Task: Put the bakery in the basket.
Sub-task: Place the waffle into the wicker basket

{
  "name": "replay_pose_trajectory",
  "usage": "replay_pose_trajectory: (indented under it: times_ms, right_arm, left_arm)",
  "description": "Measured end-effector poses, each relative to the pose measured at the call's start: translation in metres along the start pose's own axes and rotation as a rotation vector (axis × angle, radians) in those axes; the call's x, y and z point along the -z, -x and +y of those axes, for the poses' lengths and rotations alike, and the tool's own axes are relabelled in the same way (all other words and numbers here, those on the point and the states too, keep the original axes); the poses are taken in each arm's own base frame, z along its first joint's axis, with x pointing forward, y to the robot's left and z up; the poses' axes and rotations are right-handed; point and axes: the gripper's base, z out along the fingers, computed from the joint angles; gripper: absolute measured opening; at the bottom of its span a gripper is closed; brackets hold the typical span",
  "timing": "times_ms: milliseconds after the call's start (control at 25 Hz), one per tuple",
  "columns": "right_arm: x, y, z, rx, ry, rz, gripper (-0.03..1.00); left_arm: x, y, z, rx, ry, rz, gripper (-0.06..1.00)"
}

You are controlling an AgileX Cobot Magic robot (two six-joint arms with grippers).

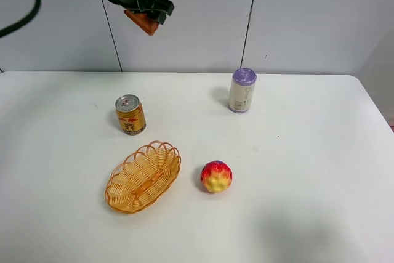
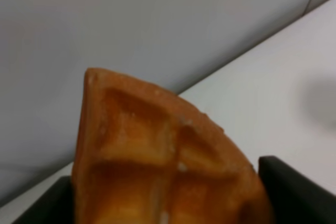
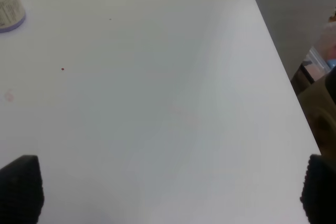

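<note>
Left gripper (image 1: pixel 148 12) is high in the upper left of the overhead frame, against the wall panels. It is pinching the waffle slice (image 1: pixel 143 24), which hangs well above the table (image 1: pixel 308 164).

The wicker basket (image 1: pixel 143 178) lies lower centre-left, empty and well apart from the slice. A gold drink can (image 1: pixel 130 115) stands just above the basket in the frame, and a red-yellow fruit (image 1: pixel 216 176) lies near its right side. A purple-lidded canister (image 1: pixel 242 90) is up right of centre.

Right gripper (image 3: pixel 170 192) has its fingers spread wide with nothing between them, over bare table.

Risks, as judged:
- The drink can stands close to the likely descent line, so a low or shallow approach could knock it over.
- The basket is shallow and looks light. A release from height could bounce the slice out, and a touch on the rim could push the basket aside.
- Much of the slice sticks out past the fingers (image 2: pixel 294 187), so it may pivot in the grip during a fast swing.

View differences:
- Only the overhead view shows the basket, can and fruit.
- Only the left wrist view shows the slice's grid face and how it sits in the grip.
- The right gripper appears only in the right wrist view, which also catches the canister's base at upper left and the table's edge at right.
</note>
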Motion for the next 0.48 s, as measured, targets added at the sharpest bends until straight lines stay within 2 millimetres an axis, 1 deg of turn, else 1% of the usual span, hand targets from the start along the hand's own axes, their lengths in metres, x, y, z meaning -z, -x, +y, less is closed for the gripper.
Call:
replay_pose_trajectory:
  times_ms: [40,200,240,320,360,480]
  right_arm:
    - [0.000,0.000,0.000,0.000,0.000,0.000,0.99]
    - [0.000,0.000,0.000,0.000,0.000,0.000,0.99]
    - [0.000,0.000,0.000,0.000,0.000,0.000,0.99]
    - [0.000,0.000,0.000,0.000,0.000,0.000,0.99]
    - [0.000,0.000,0.000,0.000,0.000,0.000,0.99]
    - [0.000,0.000,0.000,0.000,0.000,0.000,0.99]
  left_arm:
    - [0.012,0.000,0.002,-0.008,0.011,0.018,0.66]
    - [0.050,-0.005,0.007,-0.019,0.031,0.061,0.66]
    - [0.056,-0.009,0.007,-0.021,0.032,0.073,0.66]
    - [0.075,-0.018,0.008,-0.009,0.033,0.079,0.66]
    - [0.083,-0.025,0.008,-0.004,0.033,0.088,0.66]
    - [0.097,-0.054,0.004,0.009,0.027,0.112,0.66]
